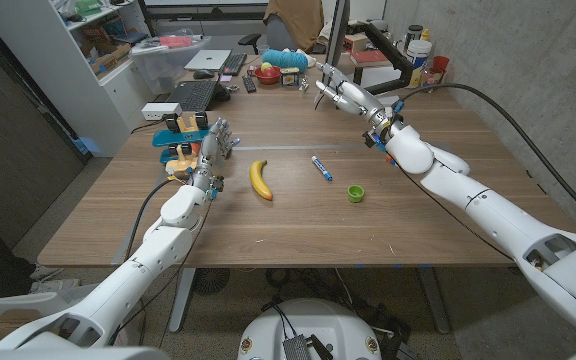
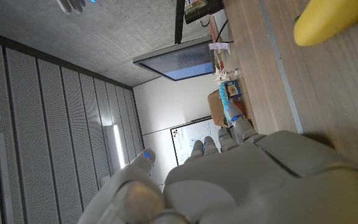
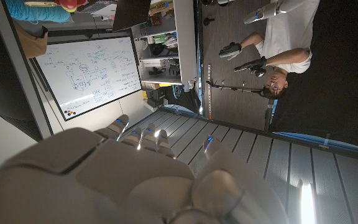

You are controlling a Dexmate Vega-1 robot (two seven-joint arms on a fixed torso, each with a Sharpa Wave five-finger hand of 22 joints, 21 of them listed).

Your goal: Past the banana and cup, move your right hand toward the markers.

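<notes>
A yellow banana (image 1: pixel 260 180) lies on the wooden table (image 1: pixel 298 235), left of middle, and its end also shows in the left wrist view (image 2: pixel 334 22). A blue marker (image 1: pixel 321 168) lies to its right. A small green cup (image 1: pixel 355 193) sits nearer the front, right of the marker. My right hand (image 1: pixel 343 92) is raised over the far part of the table, beyond the marker, fingers spread and holding nothing; its back shows in the right wrist view (image 3: pixel 135 174). My left hand (image 1: pixel 215 140) stands upright left of the banana, fingers apart and empty.
A laptop with keyboard (image 1: pixel 193 95), orange and blue gadgets (image 1: pixel 183 135), a red fruit bowl (image 1: pixel 266 73) and a teal bundle (image 1: pixel 290 60) line the far edge. Bottles (image 1: pixel 423 50) stand at the back right. A person (image 3: pixel 278 56) wears dark gloves in the room.
</notes>
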